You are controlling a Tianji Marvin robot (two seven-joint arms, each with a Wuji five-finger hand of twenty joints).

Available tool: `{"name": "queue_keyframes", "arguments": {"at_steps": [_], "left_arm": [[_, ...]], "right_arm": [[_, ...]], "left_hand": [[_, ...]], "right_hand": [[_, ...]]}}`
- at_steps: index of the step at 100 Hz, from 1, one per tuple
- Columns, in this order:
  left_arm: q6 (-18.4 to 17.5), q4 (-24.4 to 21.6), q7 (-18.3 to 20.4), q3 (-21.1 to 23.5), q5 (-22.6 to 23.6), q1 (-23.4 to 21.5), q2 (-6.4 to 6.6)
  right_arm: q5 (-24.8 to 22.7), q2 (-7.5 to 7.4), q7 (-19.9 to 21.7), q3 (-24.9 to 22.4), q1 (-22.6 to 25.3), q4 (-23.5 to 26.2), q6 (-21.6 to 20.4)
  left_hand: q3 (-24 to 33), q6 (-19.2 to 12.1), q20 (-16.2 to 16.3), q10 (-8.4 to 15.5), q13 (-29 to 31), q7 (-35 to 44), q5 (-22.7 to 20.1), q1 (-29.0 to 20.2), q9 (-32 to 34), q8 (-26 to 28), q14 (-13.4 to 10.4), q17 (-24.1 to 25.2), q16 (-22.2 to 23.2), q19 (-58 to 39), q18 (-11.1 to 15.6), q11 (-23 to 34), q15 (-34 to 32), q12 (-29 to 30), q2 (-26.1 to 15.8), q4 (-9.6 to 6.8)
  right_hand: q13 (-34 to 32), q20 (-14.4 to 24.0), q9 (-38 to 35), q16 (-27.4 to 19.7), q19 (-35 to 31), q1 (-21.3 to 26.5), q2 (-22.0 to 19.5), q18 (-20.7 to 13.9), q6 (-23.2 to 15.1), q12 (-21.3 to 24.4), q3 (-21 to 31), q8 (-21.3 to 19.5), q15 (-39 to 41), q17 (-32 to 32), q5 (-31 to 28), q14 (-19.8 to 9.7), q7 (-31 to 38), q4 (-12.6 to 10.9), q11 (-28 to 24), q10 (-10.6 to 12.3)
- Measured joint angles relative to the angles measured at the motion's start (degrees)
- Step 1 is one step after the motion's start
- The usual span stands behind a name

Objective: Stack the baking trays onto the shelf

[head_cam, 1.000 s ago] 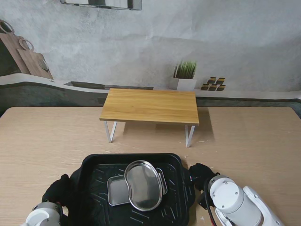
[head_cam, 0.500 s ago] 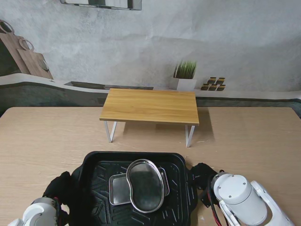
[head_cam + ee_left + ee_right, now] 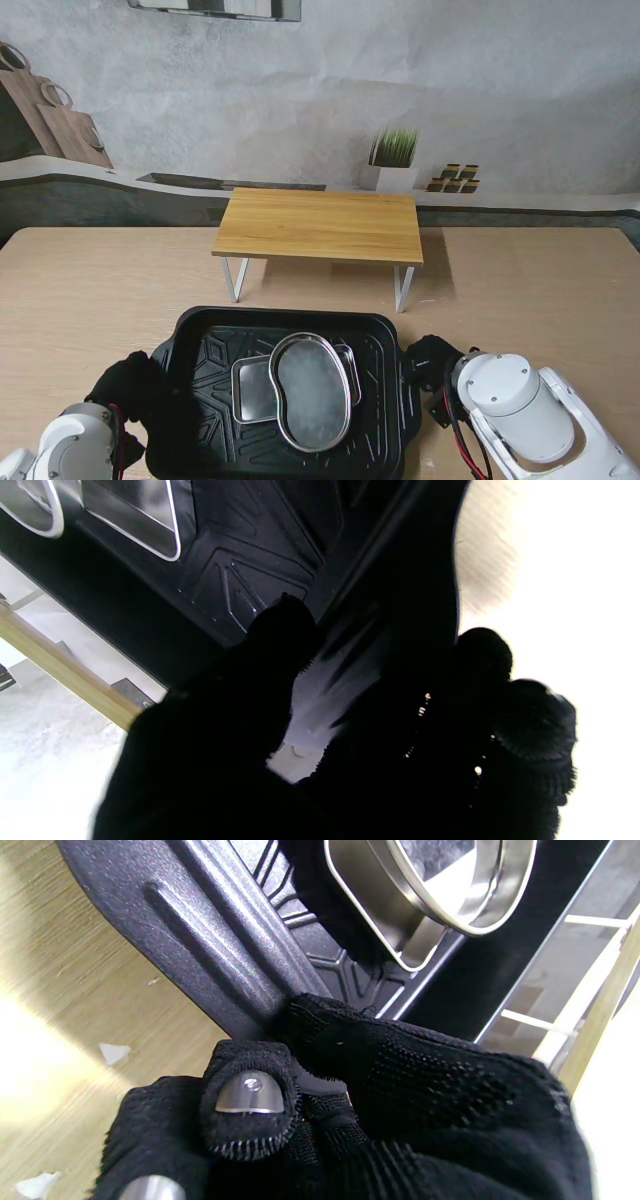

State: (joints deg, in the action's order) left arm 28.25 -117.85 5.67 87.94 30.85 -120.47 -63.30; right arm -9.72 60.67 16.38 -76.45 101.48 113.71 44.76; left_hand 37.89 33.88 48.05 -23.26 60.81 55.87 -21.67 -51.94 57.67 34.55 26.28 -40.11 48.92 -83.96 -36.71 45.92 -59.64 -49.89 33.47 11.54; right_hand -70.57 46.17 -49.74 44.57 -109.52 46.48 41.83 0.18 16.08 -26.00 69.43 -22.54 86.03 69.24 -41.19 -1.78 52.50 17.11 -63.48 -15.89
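Right hand (image 3: pixel 430 362): clamped on the right rim of the black baking tray (image 3: pixel 200 345); in the right wrist view my gloved thumb lies over the rim's edge, fingers curled underneath.
Left hand (image 3: pixel 130 385): gripping the tray's left rim; the left wrist view is dark, but one finger (image 3: pixel 280 630) lies over the rim and the rest curl under it.
Black baking tray: held between both hands at the near edge of the bench (image 3: pixel 90 290), centred in front of me. It looks lifted, though I cannot tell how clear of the bench it is.
Load inside: a square steel pan (image 3: pixel 255 388) with an oval steel pan (image 3: pixel 315 390) lying on top of it, overlapping to the right. Both sit loose in the black tray.
Shelf (image 3: pixel 320 224): small wooden top on white legs, farther from me than the tray, well apart, nothing on it.
Step in hand: I judge this the lift, tray gripped on both sides and rising in front of me.
Next move: raise both hands together above the shelf top, push forward evenly, keep the tray level so the loose pans do not slide, then set it down squarely.
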Motion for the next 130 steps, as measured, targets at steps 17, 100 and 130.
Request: {"name": "queue_keyframes", "arguments": {"at_steps": [17,100,130], "left_arm": [[-0.02,-0.02,0.36,0.12,-0.08,0.39,0.10],[1.62,5.75,-2.34,-3.65,0.56,5.74,-0.35],[1.53,6.46,-3.17,-3.90,0.98,5.91,-0.63]], "right_arm": [[-0.13,-0.12,0.07,0.33,-0.75,0.04,0.80],[-14.50,-0.24,0.68,5.49,-3.60,-4.33,-2.94],[-22.51,-2.71,10.00,3.38,0.30,-1.10,-5.83]], "left_hand": [[-0.05,0.01,0.04,0.00,0.00,0.35,-0.76,-0.06,0.39,0.00,0.14,-0.04,0.00,-0.05,-0.15,0.01,0.02,-1.01,0.00,0.00],[-3.52,-0.98,0.75,0.69,0.22,-1.16,-5.16,-0.63,1.80,1.46,-0.42,-0.02,1.52,-0.78,-0.20,0.06,-1.91,-2.33,0.00,0.00],[-4.24,-1.29,0.78,1.36,0.22,-1.95,-6.70,-0.56,2.58,1.72,-0.49,0.03,1.53,-0.78,-0.20,1.16,-1.92,-2.73,-0.01,0.00]], "right_hand": [[-0.01,0.80,0.00,0.56,-0.09,0.03,-0.66,0.00,-0.41,-0.29,0.78,0.00,0.36,0.01,-0.50,-0.05,0.00,-0.01,0.13,0.00],[-0.05,-9.72,7.06,-11.02,0.73,-21.89,-7.16,-1.35,-5.05,-6.87,-10.93,-8.44,-8.68,0.06,4.46,-0.33,-2.89,-9.90,-2.37,3.98],[12.87,-21.38,19.24,-16.50,14.73,-32.86,-15.87,8.06,-6.16,-4.05,-27.62,-8.81,-27.26,-9.38,20.42,10.60,-8.66,-9.91,1.76,5.03]]}}
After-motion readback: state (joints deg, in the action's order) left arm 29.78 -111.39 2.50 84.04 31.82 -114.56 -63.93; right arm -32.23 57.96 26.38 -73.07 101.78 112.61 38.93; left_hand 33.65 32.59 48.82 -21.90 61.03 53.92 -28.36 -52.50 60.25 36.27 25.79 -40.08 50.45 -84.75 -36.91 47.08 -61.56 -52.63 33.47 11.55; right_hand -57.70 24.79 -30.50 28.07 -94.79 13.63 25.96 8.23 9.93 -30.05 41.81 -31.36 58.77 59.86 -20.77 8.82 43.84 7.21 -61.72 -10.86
